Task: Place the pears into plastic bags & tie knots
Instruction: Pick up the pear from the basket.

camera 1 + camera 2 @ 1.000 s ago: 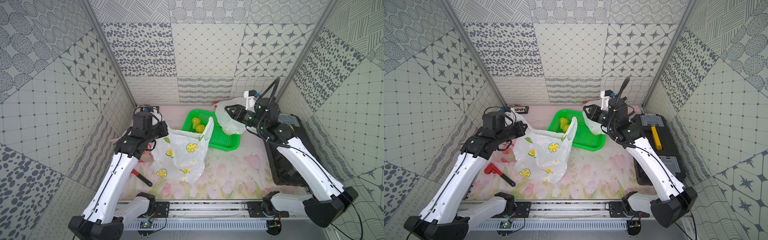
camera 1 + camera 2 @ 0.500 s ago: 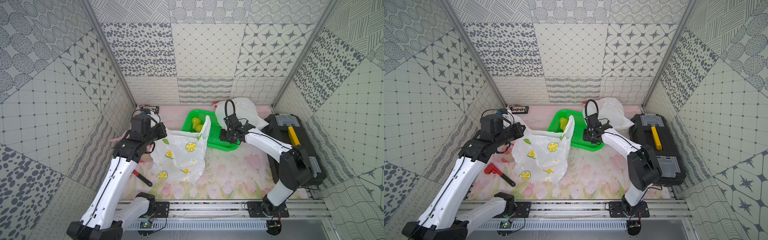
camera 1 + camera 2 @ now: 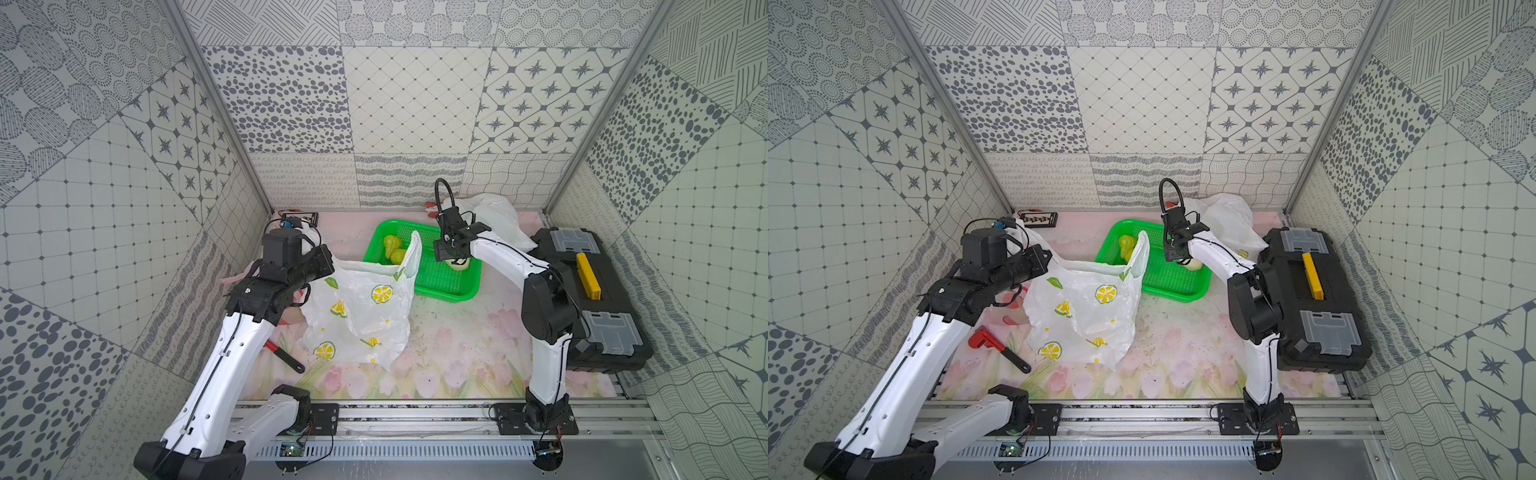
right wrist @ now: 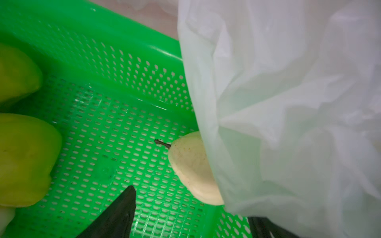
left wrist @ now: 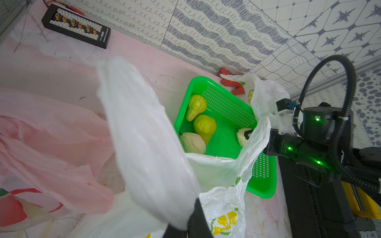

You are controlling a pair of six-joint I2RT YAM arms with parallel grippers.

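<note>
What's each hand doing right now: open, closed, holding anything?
Left hand: closed on the lemon bag.
Right hand: open, empty, over the pale pear in the green basket.

Basket [image 3: 440,282] bright green, perforated. Bag [image 3: 361,303] white, yellow lemon prints. Pear [image 4: 191,164] cream, speckled. Toolbox [image 3: 615,299] black, yellow handle [image 3: 588,276].

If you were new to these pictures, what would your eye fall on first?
The bright green basket at the back centre, with green pears in it, stands out first. Next comes the lemon-print bag in front of it, held up by the left gripper, and the black toolbox on the right.
</note>
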